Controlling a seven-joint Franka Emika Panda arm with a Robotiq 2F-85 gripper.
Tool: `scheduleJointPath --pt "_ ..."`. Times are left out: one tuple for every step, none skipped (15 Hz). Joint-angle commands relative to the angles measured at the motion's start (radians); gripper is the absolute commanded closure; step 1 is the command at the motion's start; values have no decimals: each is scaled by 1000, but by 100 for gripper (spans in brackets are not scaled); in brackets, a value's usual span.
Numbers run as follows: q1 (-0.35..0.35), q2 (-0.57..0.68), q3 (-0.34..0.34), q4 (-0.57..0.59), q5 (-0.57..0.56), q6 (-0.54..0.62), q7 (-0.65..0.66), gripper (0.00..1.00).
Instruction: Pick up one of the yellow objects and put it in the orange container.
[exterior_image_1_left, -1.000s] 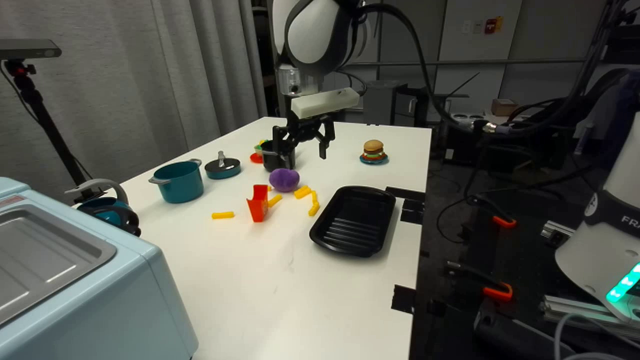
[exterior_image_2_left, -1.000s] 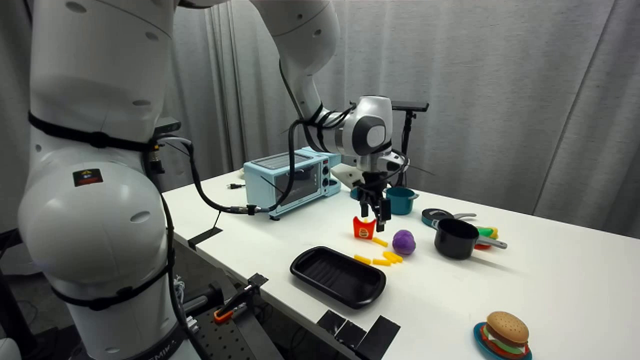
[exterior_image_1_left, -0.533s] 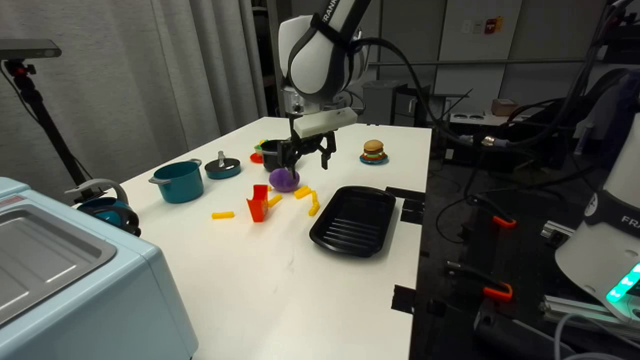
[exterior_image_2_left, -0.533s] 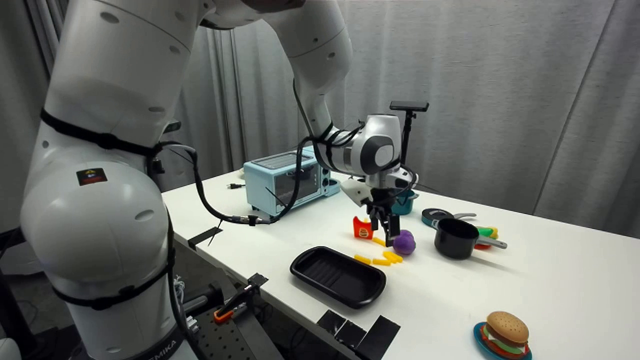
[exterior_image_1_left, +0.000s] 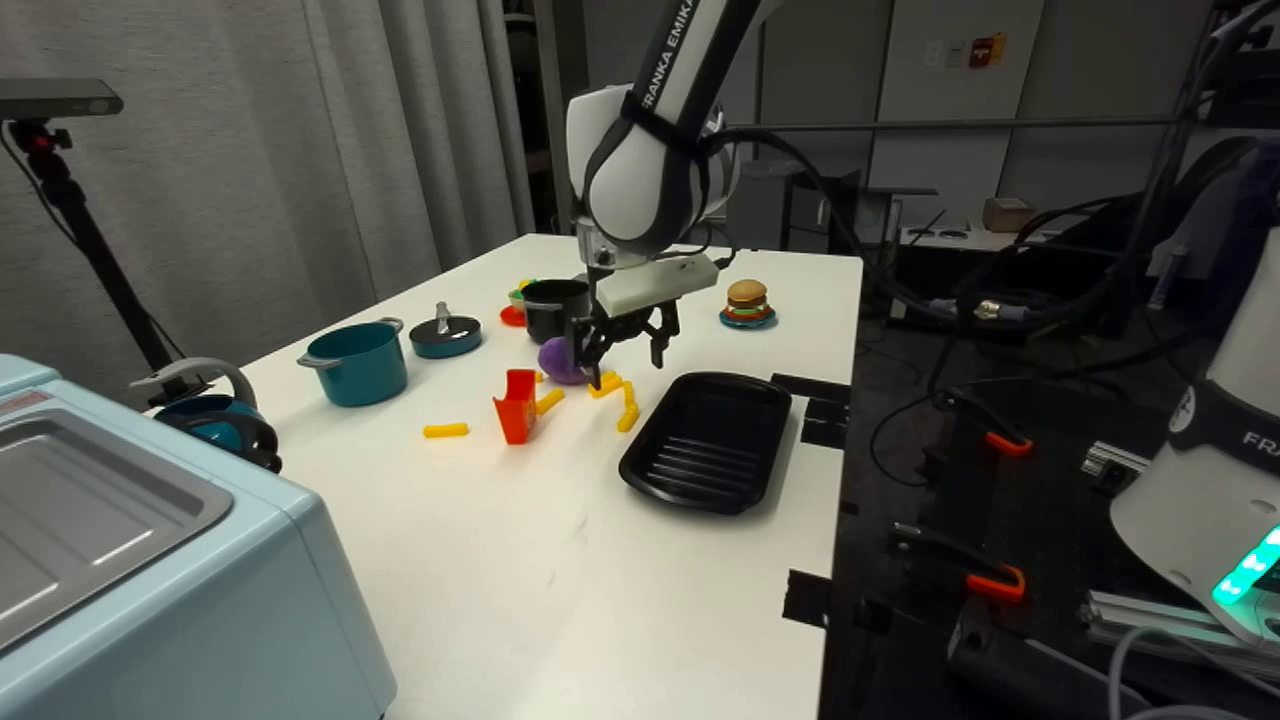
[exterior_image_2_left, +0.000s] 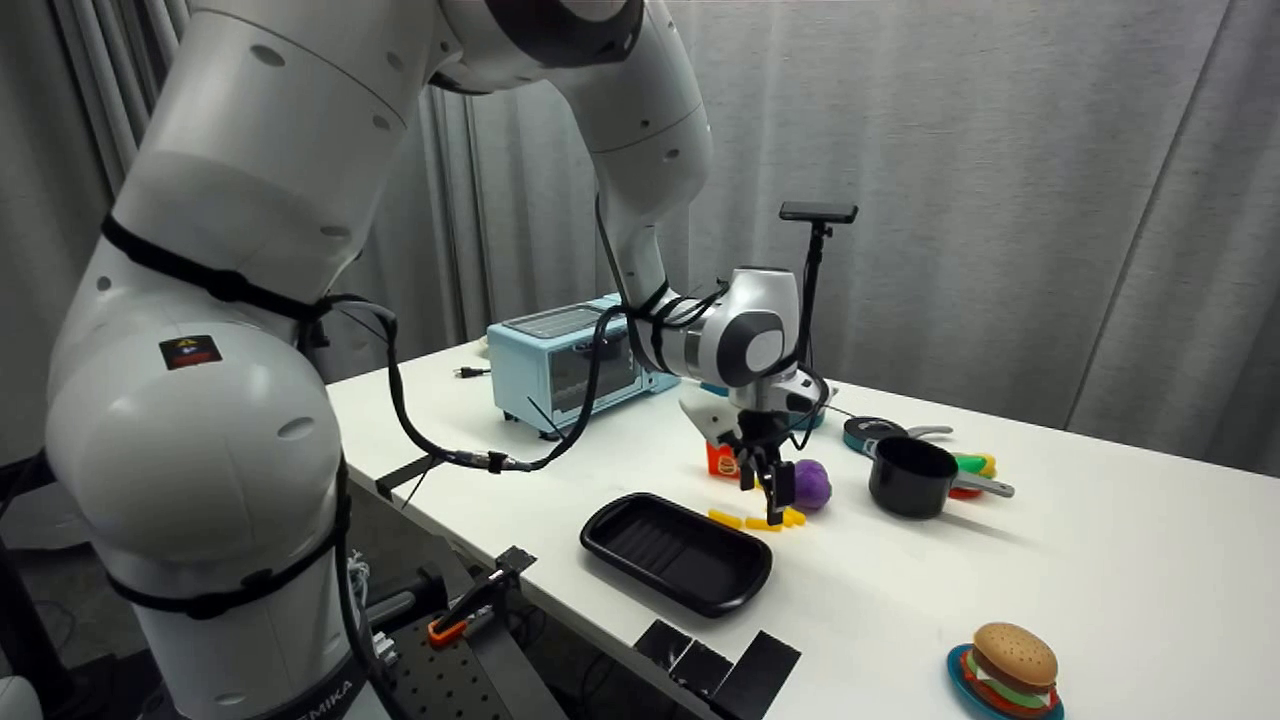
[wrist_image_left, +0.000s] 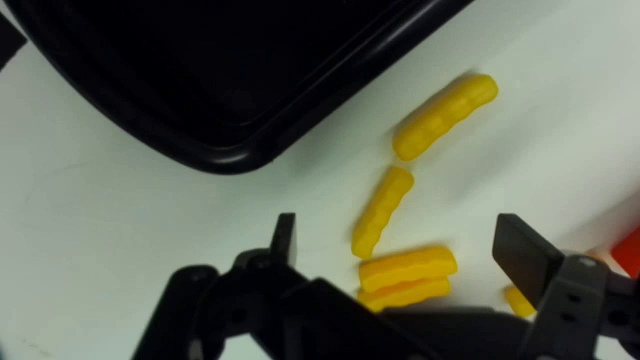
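Several yellow fry-like sticks lie on the white table. In the wrist view one stick (wrist_image_left: 382, 212) lies between the open fingers, with two sticks (wrist_image_left: 408, 267) side by side just below it. Another stick (wrist_image_left: 445, 117) lies nearer the black pan, and one (wrist_image_left: 520, 301) is partly hidden by the right finger. A lone stick (exterior_image_1_left: 447, 430) lies farther off in an exterior view. My gripper (wrist_image_left: 395, 220) is open and empty, a little above the sticks; it shows in both exterior views (exterior_image_1_left: 627, 370) (exterior_image_2_left: 762, 500). The orange container, a small red-orange cup (exterior_image_1_left: 517, 408), stands upright, partly hidden by the arm (exterior_image_2_left: 722, 462).
A black pan (exterior_image_1_left: 708, 440) lies beside the sticks. A purple vegetable (exterior_image_2_left: 812, 486) sits close to the gripper. A black pot (exterior_image_2_left: 908, 480), a teal pot (exterior_image_1_left: 358, 362), a lid (exterior_image_1_left: 446, 335), a toy burger (exterior_image_1_left: 748, 303) and a light-blue toaster oven (exterior_image_2_left: 570, 365) stand around.
My gripper has come down over the yellow sticks. It stays open. The objects on the table have not moved.
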Motion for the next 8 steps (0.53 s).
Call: scheduleJointPath --pt "24 40 -25 32 40 23 -7 0" --pt "25 48 -28 37 42 25 -7 0" --pt "28 57 -31 44 43 26 -5 0" --pt "30 64 -33 48 45 28 -4 0" --pt "30 72 -35 53 48 28 -5 0" --pt "32 79 -39 59 47 27 -5 0" --pt "35 86 -44 63 45 29 -4 0" --pt "38 94 -47 68 44 29 -4 0"
